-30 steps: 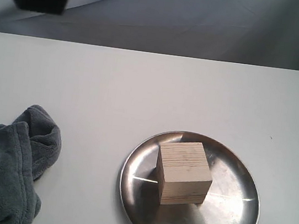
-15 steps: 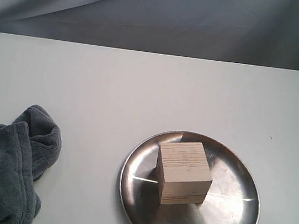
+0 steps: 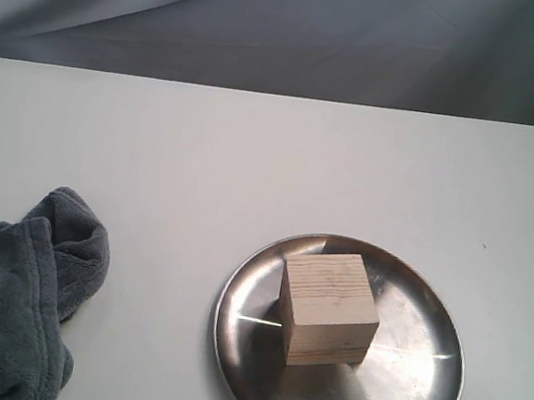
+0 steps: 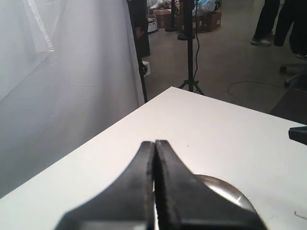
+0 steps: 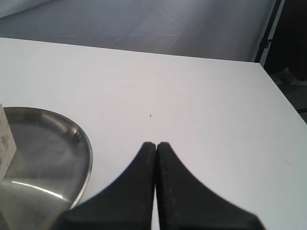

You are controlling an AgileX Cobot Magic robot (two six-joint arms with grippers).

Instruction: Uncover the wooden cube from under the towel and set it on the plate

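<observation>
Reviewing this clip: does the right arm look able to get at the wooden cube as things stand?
Probably yes: the wooden cube sits uncovered on the plate, the towel lies apart, though the right gripper is shut.

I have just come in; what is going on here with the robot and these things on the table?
Nothing is being handled right now. The wooden cube sits upright on the plate, near its middle, so the job looks done. The towel lies bunched on the table to the left, apart from the plate. The left gripper and the right gripper are both shut, empty and touching nothing.
</observation>
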